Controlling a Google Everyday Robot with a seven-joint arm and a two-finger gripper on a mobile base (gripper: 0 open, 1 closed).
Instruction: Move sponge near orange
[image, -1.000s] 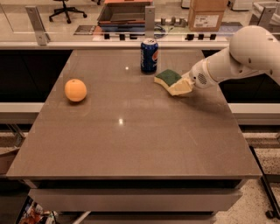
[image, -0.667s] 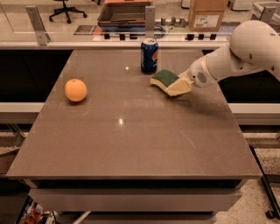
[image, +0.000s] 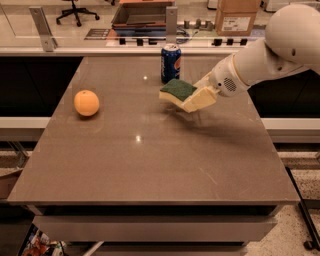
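Note:
The sponge (image: 176, 90), pale yellow foam with a dark green top, is held above the table right of centre, tilted, its shadow on the table beneath. My cream-coloured gripper (image: 196, 98) comes in from the right and is shut on the sponge's right end. The orange (image: 86, 103) sits on the table at the left, well apart from the sponge.
A blue soda can (image: 170, 62) stands upright at the back, just behind the sponge. The brown table (image: 150, 165) ends in a front edge near the camera. My white arm (image: 270, 50) spans the right side. Shelving and a cardboard box are behind.
My gripper has carried the sponge to the left and a little toward the front, away from the can's right side. The orange and the can have not moved.

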